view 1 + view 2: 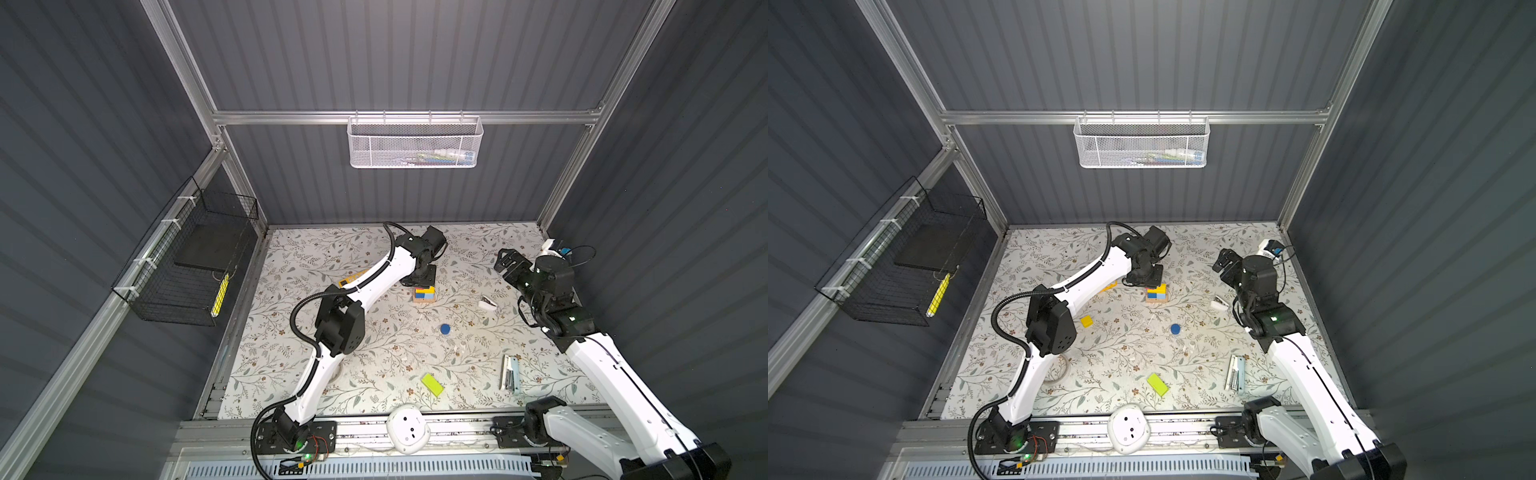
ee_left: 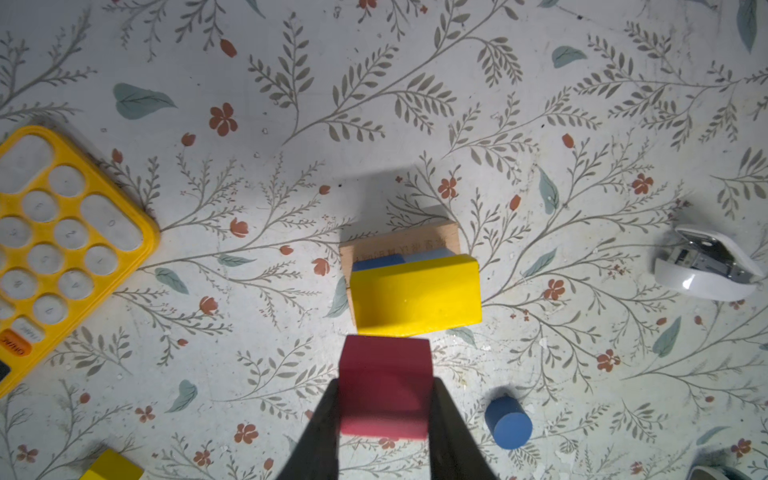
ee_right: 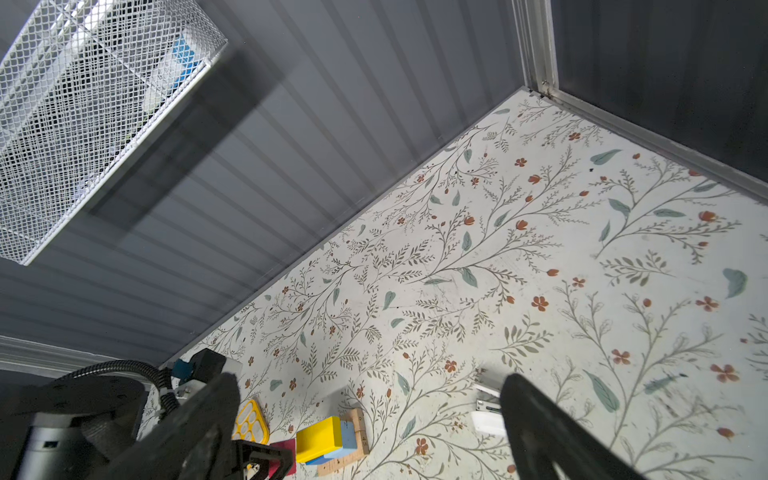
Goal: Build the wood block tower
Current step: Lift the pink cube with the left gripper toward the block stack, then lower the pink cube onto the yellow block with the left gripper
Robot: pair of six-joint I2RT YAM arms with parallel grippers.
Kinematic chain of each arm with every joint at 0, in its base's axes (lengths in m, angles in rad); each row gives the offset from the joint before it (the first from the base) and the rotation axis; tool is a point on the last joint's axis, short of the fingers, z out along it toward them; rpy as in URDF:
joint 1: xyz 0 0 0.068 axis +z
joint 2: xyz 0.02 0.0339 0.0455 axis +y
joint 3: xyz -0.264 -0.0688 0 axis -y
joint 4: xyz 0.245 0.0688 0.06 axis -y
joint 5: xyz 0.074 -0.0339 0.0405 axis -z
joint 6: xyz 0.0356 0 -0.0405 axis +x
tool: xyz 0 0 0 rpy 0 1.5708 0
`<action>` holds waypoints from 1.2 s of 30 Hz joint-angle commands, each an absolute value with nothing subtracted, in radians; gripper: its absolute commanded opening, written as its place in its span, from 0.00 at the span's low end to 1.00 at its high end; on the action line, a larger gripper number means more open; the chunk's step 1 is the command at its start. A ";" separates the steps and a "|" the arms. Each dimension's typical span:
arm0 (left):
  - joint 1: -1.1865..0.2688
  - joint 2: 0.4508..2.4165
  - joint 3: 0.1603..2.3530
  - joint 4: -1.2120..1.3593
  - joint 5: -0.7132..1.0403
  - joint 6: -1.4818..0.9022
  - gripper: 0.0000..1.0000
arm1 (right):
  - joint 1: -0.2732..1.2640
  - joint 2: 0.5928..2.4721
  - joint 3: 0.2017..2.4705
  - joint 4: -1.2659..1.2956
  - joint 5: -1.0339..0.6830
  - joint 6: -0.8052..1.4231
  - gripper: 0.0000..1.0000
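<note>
**Left gripper (image 2: pixel 384 399) clamped on pink cube (image 2: pixel 384 370), just short of the stack; right gripper (image 3: pixel 370 380) empty, jaws wide apart.**

Stack (image 1: pixel 424 293) sits mid-table: tan bar (image 2: pixel 399 243) at the base, blue cubes above it, yellow bar (image 2: pixel 415 297) on top. In both top views it lies just nearward of the left gripper. In the left wrist view the yellow bar is straight ahead of the cube, its long axis crosswise to the approach. The left arm is far nearer; the right is well apart. Likely next: carry the cube forward over the yellow bar. Height gap unclear.
</note>
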State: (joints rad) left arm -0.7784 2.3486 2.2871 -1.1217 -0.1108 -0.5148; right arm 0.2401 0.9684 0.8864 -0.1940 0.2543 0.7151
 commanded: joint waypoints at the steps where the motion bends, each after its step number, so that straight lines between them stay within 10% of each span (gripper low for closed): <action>1: -0.784 2.368 2.326 -1.137 -0.100 -0.512 0.22 | 0.232 0.965 0.871 -0.187 0.247 0.722 0.99; 36: -0.785 2.416 2.355 -1.109 -0.132 -0.534 0.21 | 0.196 0.979 0.859 -0.183 0.209 0.739 0.99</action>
State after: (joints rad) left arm -0.7803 2.4027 2.3238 -1.1027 -0.1234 -0.5266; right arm 0.2020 0.9752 0.8696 -0.1879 0.2199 0.7277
